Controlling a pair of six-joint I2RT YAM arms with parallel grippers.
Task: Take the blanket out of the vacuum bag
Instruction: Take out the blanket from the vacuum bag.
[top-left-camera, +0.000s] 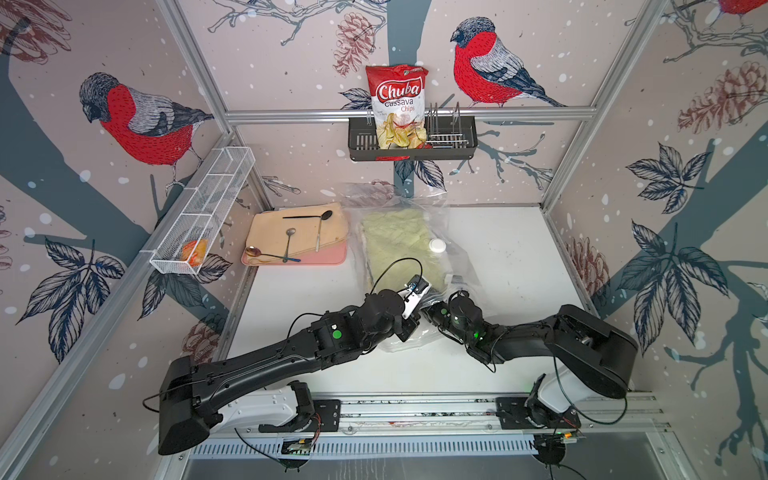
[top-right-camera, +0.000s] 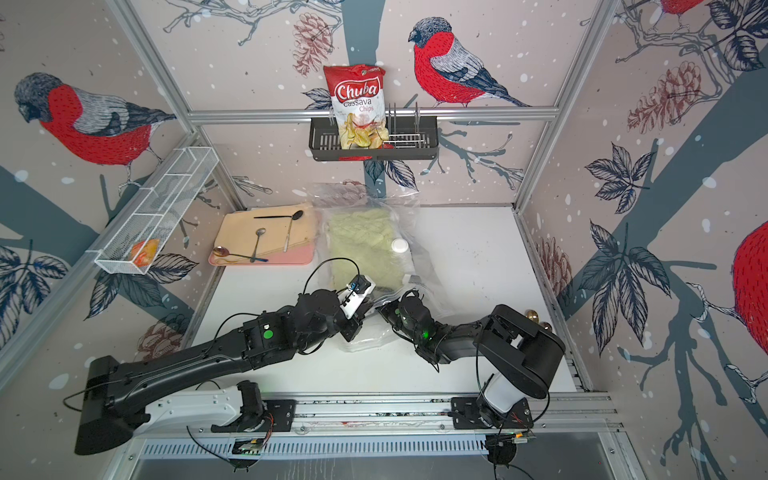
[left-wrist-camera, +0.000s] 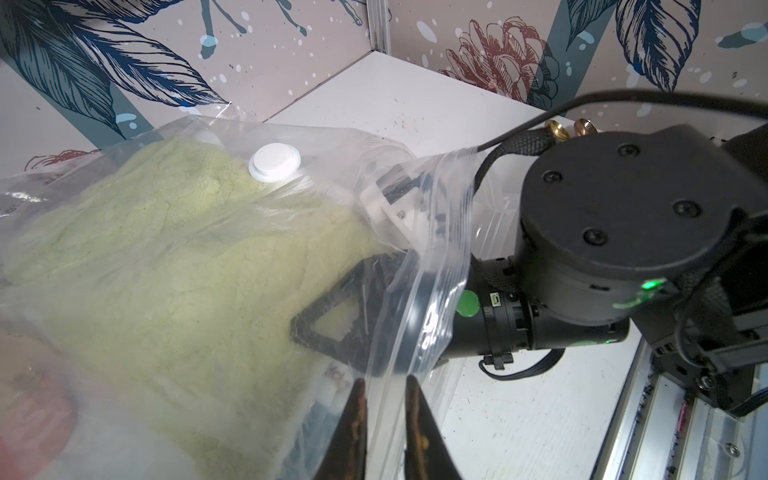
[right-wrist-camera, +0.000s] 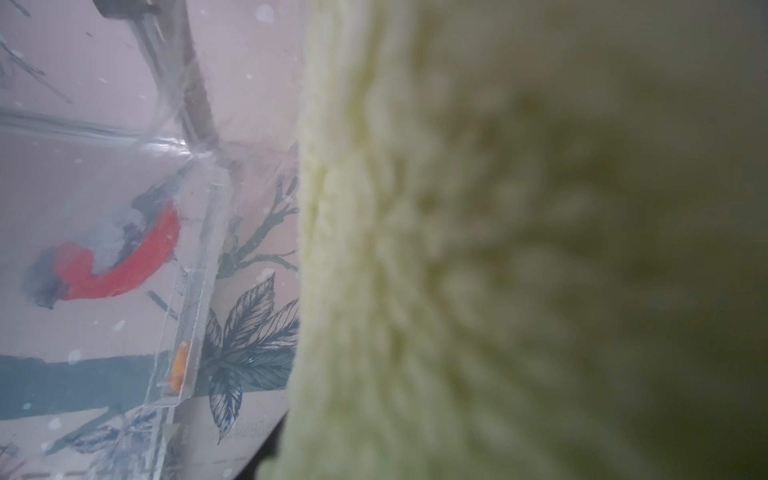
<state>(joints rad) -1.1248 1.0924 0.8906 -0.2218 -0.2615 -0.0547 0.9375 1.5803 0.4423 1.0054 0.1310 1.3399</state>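
The vacuum bag (top-left-camera: 455, 232) lies lengthwise on the tabletop (top-left-camera: 515, 266), its mouth toward the robot. The pale green blanket (top-left-camera: 395, 245) is inside, stretching away toward the back wall. The left hand (left-wrist-camera: 385, 380) pinches the bag's zip edge, jaws narrow. The right hand (left-wrist-camera: 332, 320), nearer the blanket, reaches in through the mouth and lies against the fleece. Through the crinkled plastic it cannot be told whether it grips.

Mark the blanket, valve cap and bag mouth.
blanket (top-left-camera: 395, 241), in a top view, its fleece middle
valve cap (left-wrist-camera: 274, 161), left wrist view, its white top
vacuum bag (left-wrist-camera: 440, 249), left wrist view, zip strip at mouth
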